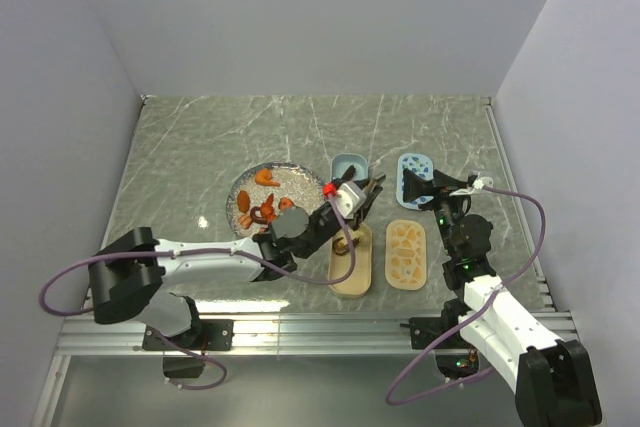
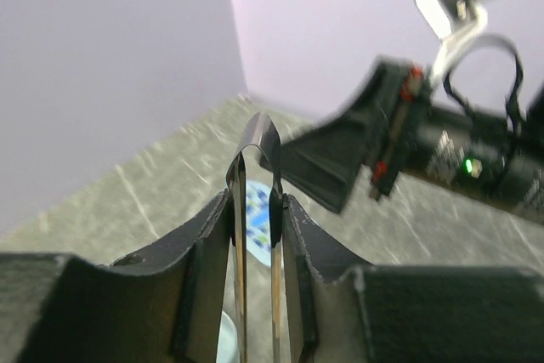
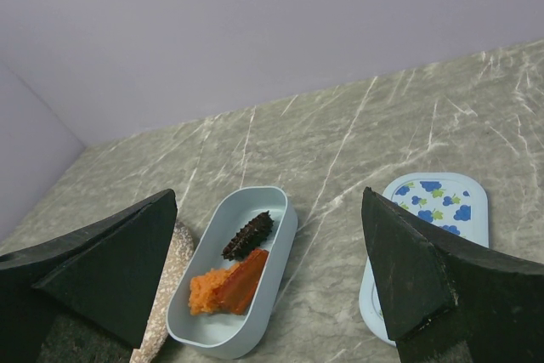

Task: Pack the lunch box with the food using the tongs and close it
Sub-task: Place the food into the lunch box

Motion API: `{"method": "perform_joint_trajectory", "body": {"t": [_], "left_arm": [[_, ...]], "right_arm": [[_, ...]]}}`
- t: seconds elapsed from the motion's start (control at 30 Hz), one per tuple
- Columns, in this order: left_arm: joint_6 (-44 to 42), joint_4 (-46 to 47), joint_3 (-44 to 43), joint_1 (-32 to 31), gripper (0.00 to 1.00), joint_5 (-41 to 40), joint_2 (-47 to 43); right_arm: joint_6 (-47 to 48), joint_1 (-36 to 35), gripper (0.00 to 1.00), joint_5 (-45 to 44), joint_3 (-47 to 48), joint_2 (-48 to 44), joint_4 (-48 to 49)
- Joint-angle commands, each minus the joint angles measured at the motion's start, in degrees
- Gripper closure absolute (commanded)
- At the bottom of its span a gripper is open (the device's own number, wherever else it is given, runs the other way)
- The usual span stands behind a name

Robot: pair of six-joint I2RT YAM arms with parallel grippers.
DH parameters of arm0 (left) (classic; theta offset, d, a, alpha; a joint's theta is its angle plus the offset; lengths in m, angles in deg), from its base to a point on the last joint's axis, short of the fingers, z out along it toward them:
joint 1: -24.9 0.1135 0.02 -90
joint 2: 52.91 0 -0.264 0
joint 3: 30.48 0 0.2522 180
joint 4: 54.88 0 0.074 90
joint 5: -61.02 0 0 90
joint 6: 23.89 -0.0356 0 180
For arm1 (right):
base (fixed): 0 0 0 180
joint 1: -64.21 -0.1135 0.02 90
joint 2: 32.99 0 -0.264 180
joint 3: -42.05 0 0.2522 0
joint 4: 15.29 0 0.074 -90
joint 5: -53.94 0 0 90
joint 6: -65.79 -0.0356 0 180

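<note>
Food chunks [image 1: 266,178], orange and reddish, lie on the round speckled plate [image 1: 243,190]. The pale blue lunch box tub [image 1: 349,162] stands just right of the plate. It holds a dark brown piece [image 3: 248,235] and orange pieces [image 3: 225,286]. Its flowered lid [image 1: 414,169] lies flat further right. My left gripper [image 1: 368,190] hovers at the tub's near end, shut on the metal tongs [image 2: 257,138], whose bend sticks out past the fingers. My right gripper [image 1: 440,187] hangs by the lid, open and holding nothing [image 3: 269,201].
A beige oval tub and its flat lid sit in front of the blue tub and lid. The right arm's wrist [image 2: 442,142] is close to my left gripper. Grey walls bound the marbled table [image 1: 180,147] on three sides.
</note>
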Motion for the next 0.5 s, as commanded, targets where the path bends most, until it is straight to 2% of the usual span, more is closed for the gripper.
{"method": "perform_joint_trajectory", "body": {"t": [0.0, 0.27, 0.47], "left_arm": [[-4.0, 6.6, 0.7, -0.5, 0.69, -4.2, -5.7], [-9.1, 12.2, 4.4, 1.3, 0.69, -17.3, -10.0], [-9.5, 20.9, 5.8, 9.3, 0.69, -28.5, -5.5]], "right_arm": [[0.2, -0.4, 0.04, 0.0, 1.5, 0.1, 2.6], [0.2, -0.4, 0.04, 0.0, 1.5, 0.1, 2.6], [0.2, -0.4, 0.04, 0.1, 1.6, 0.4, 2.7]]}}
